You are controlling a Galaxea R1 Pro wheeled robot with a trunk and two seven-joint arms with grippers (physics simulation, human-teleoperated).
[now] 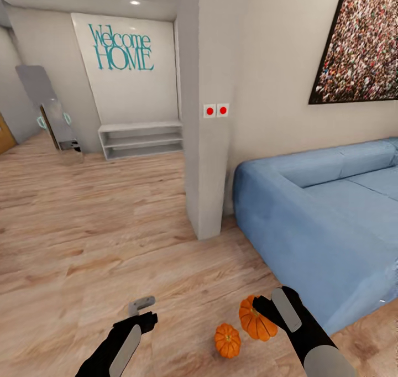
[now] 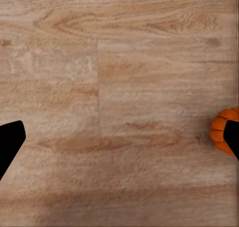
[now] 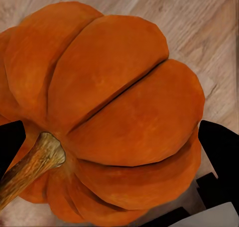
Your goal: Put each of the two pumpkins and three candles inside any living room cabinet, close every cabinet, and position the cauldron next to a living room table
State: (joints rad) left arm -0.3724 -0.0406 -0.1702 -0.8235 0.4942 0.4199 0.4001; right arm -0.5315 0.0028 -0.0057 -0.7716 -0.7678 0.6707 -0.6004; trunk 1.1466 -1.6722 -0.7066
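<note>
My right gripper [image 1: 269, 310] is shut on an orange ribbed pumpkin [image 1: 255, 320], holding it just above the wood floor. In the right wrist view that pumpkin [image 3: 114, 107] sits between the two dark fingers [image 3: 219, 152], its brown stem [image 3: 30, 169] pointing sideways. Another pumpkin [image 1: 228, 340] rests on the floor just left of the held one; its edge [image 2: 221, 132] also shows in the left wrist view. The left gripper [image 1: 143, 312] hangs open over bare floor to the left, nothing between its fingers [image 2: 9, 142]. Candles, cabinet, cauldron and table are out of view.
A blue sofa [image 1: 331, 216] stands close on the right, its corner near the right arm. A white pillar [image 1: 207, 145] rises ahead, with a low white shelf [image 1: 141, 139] and a leaning mirror [image 1: 55, 117] beyond. Open wood floor [image 1: 83, 228] spreads to the left.
</note>
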